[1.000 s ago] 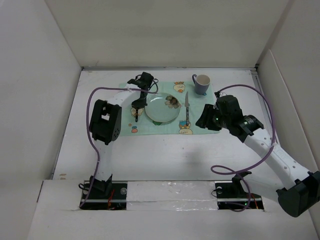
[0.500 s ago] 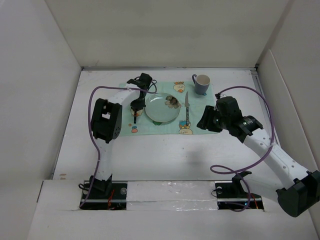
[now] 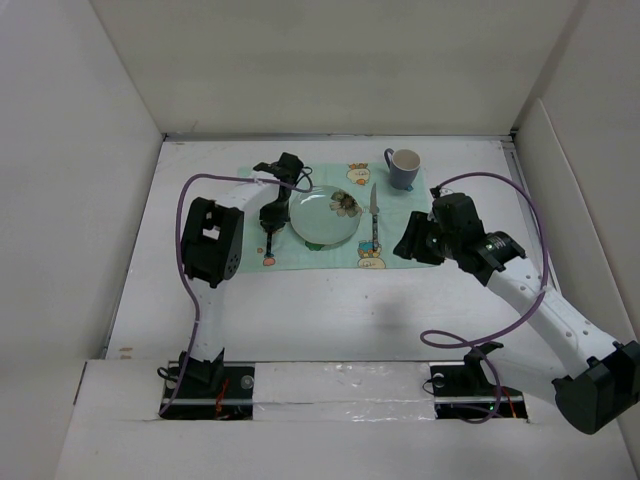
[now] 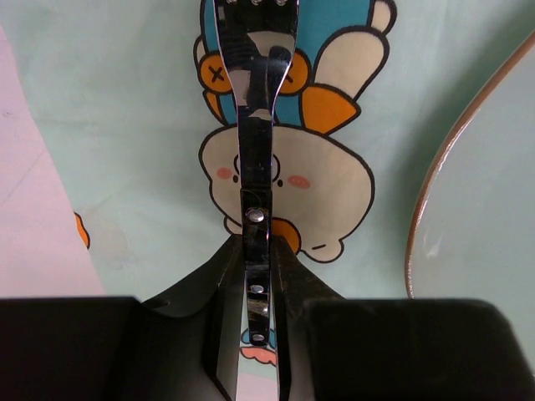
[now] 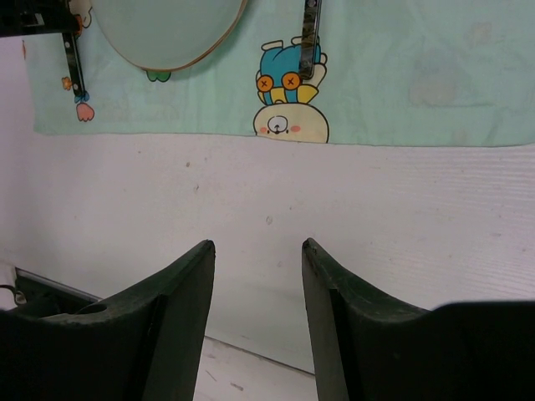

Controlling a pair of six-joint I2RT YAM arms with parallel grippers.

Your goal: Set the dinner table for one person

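dinner table (image 3: 330, 300) filled the middle of the view, placemat (image 3: 400, 215) at its far side. I saw left gripper (image 4: 255, 251) pinching cutlery (image 4: 255, 125) beside the plate (image 3: 323, 215), reaching nearer the mat's front edge than a second earlier. right gripper (image 5: 257, 245) spread over bare table, hardly moved.

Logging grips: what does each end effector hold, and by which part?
The left end effector grips a piece of cutlery by its riveted handle; the right end effector is open and empty.
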